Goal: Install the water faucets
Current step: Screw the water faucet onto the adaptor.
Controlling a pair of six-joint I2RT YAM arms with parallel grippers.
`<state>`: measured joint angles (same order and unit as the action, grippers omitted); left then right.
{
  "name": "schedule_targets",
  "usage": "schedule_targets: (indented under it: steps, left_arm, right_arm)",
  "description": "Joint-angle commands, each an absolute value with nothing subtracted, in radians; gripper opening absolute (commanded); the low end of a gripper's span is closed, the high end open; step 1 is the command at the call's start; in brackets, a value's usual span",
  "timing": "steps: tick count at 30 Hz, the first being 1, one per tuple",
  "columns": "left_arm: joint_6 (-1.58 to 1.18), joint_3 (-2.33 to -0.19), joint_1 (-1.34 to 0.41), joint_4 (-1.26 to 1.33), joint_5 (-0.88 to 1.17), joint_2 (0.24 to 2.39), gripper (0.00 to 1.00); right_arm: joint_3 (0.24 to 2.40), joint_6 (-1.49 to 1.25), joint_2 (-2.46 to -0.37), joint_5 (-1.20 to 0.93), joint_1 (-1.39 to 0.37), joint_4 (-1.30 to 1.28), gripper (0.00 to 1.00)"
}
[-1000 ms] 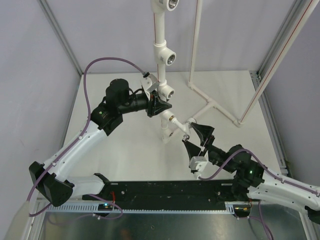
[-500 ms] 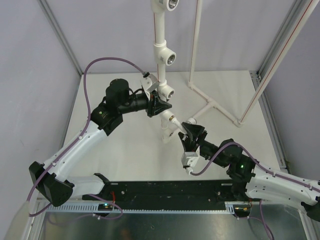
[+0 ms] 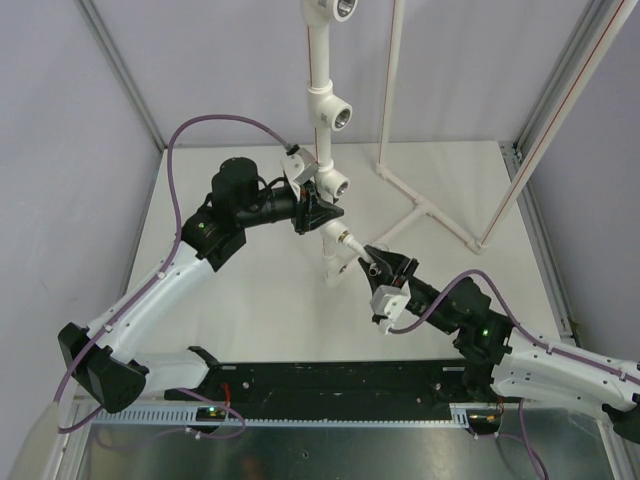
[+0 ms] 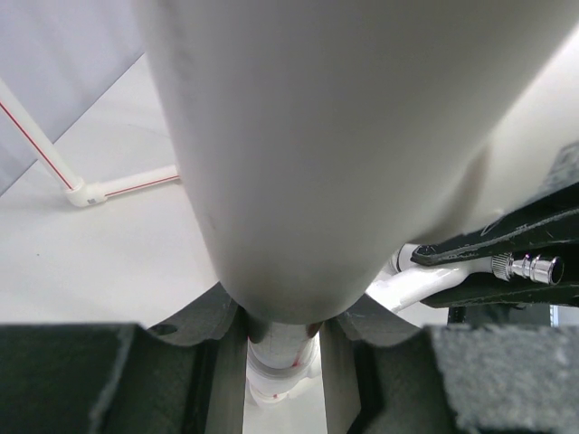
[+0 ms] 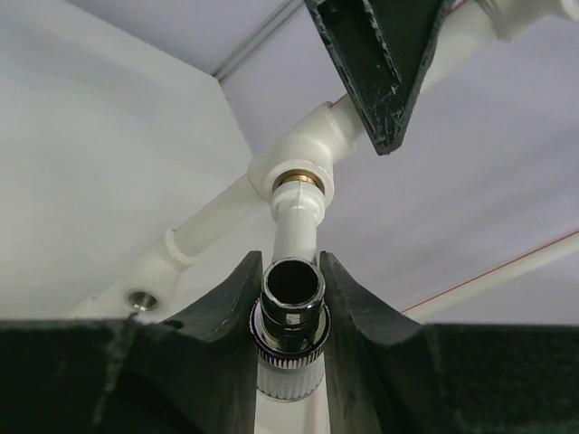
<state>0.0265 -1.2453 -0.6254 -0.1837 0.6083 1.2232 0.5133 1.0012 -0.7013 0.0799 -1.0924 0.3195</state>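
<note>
Swinging in from the right over the last second, the right gripper [image 3: 377, 268] has gone from wide open to clamped on the faucet [image 3: 356, 249]. Its jaws pinch the faucet's outer end from both sides. The faucet lies roughly level above the table [image 3: 250, 300], its brass end seated in a socket [image 5: 298, 163] low on the pipe [image 3: 318, 60]. The left gripper [image 3: 318, 212] has not shifted. It sits just above that socket, its jaws seemingly pressed to either side of the pipe, though blurred pipe fills most of its wrist view.
</note>
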Motion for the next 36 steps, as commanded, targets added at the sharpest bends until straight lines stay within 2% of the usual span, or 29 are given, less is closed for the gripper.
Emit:
schedule_targets:
  steps: [1, 7, 12, 18, 21, 23, 24, 27, 31, 34, 36]
  left_arm:
    - [-0.058, -1.238, -0.638, -0.293, 0.707, 1.243, 0.0]
    - [-0.056, -1.237, -0.638, -0.294, 0.702, 1.243, 0.0]
    - [-0.055, -1.238, -0.638, -0.294, 0.701, 1.247, 0.0]
    - [-0.055, -1.236, -0.636, -0.293, 0.7, 1.247, 0.0]
    - [-0.055, -1.237, -0.637, -0.293, 0.701, 1.247, 0.0]
    - [-0.055, -1.236, -0.635, -0.294, 0.701, 1.246, 0.0]
    - [-0.055, -1.236, -0.636, -0.294, 0.701, 1.245, 0.0]
    - [-0.054, -1.236, -0.637, -0.294, 0.7, 1.247, 0.0]
    - [-0.053, -1.234, -0.636, -0.294, 0.695, 1.245, 0.0]
    - [-0.052, -1.235, -0.636, -0.293, 0.695, 1.244, 0.0]
    - [-0.052, -1.236, -0.636, -0.294, 0.695, 1.245, 0.0]
  right_arm:
    - [0.544, 0.556, -0.7, 0.188, -1.098, 0.419, 0.0]
    - [0.542, -0.283, -0.706, 0.457, -1.1, 0.425, 0.0]
    - [0.511, -0.891, -0.729, 0.473, -1.108, 0.444, 0.0]
    - [0.469, -1.494, -0.761, 0.461, -1.098, 0.563, 0.0]
    - [0.448, -1.766, -0.775, 0.436, -1.088, 0.612, 0.0]
    - [0.443, -1.837, -0.779, 0.424, -1.09, 0.641, 0.03]
    - [0.442, -1.848, -0.78, 0.423, -1.092, 0.655, 0.09]
    - [0.435, -1.806, -0.766, 0.426, -1.093, 0.665, 0.45]
    - [0.382, -1.723, -0.696, 0.446, -1.094, 0.651, 0.79]
    - [0.336, -1.671, -0.585, 0.462, -1.097, 0.547, 0.95]
    - [0.323, -1.644, -0.482, 0.475, -1.099, 0.383, 0.98]
